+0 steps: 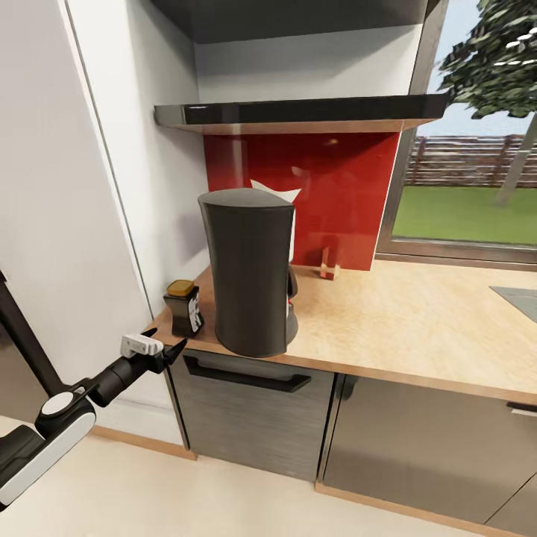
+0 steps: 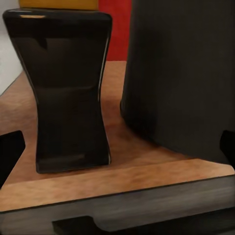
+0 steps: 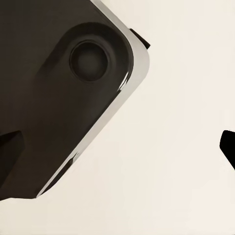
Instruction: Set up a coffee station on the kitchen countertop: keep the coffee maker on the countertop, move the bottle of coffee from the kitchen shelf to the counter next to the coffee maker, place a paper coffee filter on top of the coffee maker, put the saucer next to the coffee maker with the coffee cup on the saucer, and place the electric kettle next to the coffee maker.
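Well left of the coffee maker (image 1: 250,272) and lower, at the counter's front edge: left gripper (image 1: 165,341), fingers spread wide, pinching nothing, aimed at the bottle of coffee (image 1: 183,307). Just left of the coffee maker: that bottle, upright on the countertop (image 1: 403,321), near the front edge, with a narrow strip of wood showing between the two. Looks like the bottle step is done, with the release being cleared.

To clear it well:
- Draw back straight along the line of the fingers, keeping them spread.
- Avoid any sideways swing; a tall, narrow-waisted bottle so near the edge would probably tip easily.
- Lift or turn only once clear of the counter edge.

Above the coffee maker: black shelf (image 1: 298,113).

Right gripper (image 3: 120,147): fingertips set far apart, nothing between them, over pale floor; place relative to the coffee maker cannot be told.
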